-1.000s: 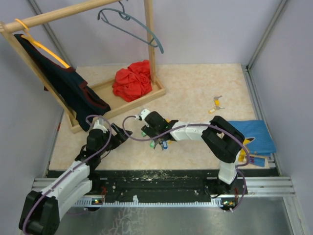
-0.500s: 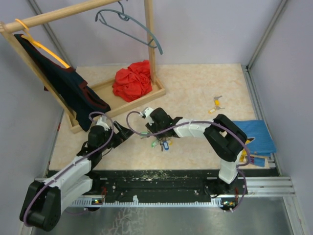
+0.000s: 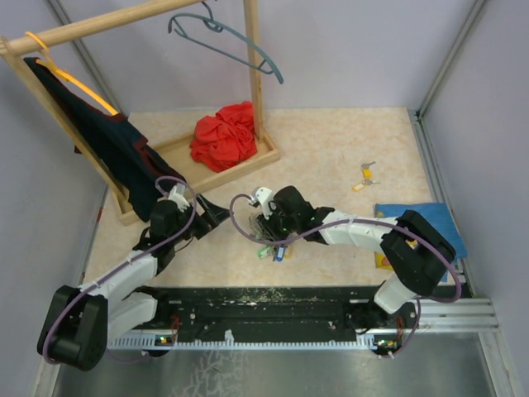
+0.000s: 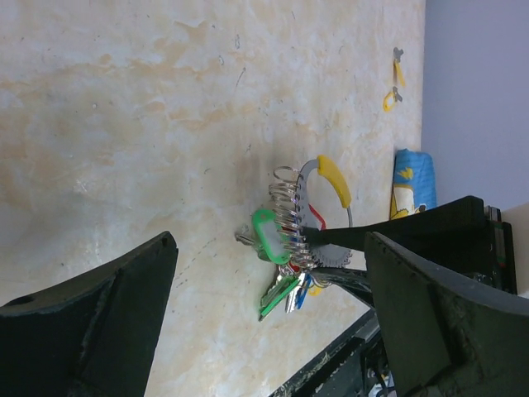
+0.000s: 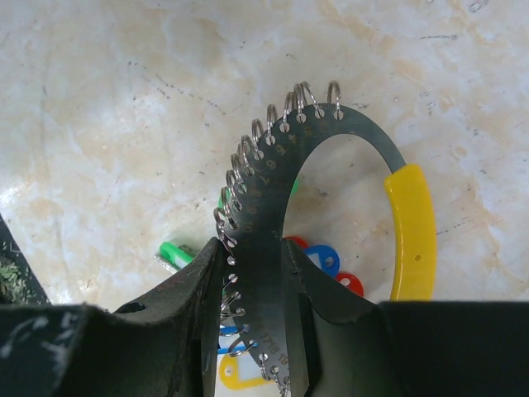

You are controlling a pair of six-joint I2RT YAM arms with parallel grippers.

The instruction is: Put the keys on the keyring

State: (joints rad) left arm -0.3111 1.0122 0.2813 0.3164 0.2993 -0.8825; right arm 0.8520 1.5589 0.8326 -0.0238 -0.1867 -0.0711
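The keyring is a flat grey metal band with a yellow section and several small wire loops along its outer edge. My right gripper is shut on the grey band, holding the ring just above the table. Several keys with green, blue, red and yellow tags hang from it. Two loose keys with yellow tags lie at the far right. My left gripper is open, just left of the keyring, with nothing between its fingers.
A wooden clothes rack stands at the back left, with a red cloth in its base tray. It carries a dark garment and a grey hanger. A blue cloth lies at the right edge.
My right gripper has closed on the keyring and risen slightly. The left gripper has moved slightly further from the base, still open. The grey hanger swings.
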